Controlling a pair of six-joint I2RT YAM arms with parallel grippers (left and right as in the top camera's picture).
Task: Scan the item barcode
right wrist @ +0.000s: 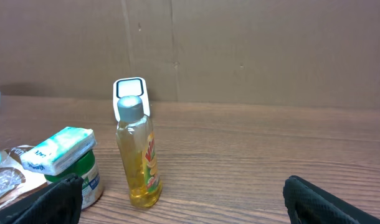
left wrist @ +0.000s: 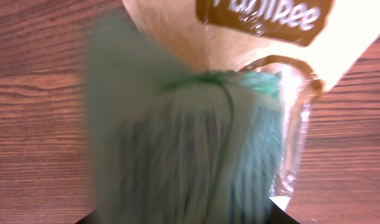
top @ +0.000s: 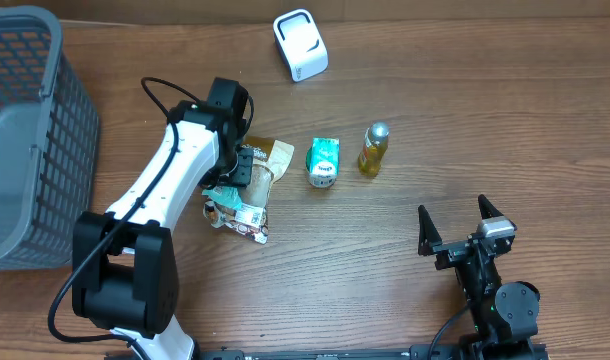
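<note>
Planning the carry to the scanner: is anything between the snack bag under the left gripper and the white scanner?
Nothing visible. The table between the snack bag and the scanner is bare wood; the green can and the bottle stand off to one side of that line.

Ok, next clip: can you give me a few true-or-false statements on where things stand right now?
1. The yellow bottle stands upright on the table. True.
2. The right pincer is closed on the bottle. False: it is open, apart from every item.
3. The white scanner lies inside the gray basket. False: it sits on the table.
4. The left pincer is over the snack bag. True.
</note>
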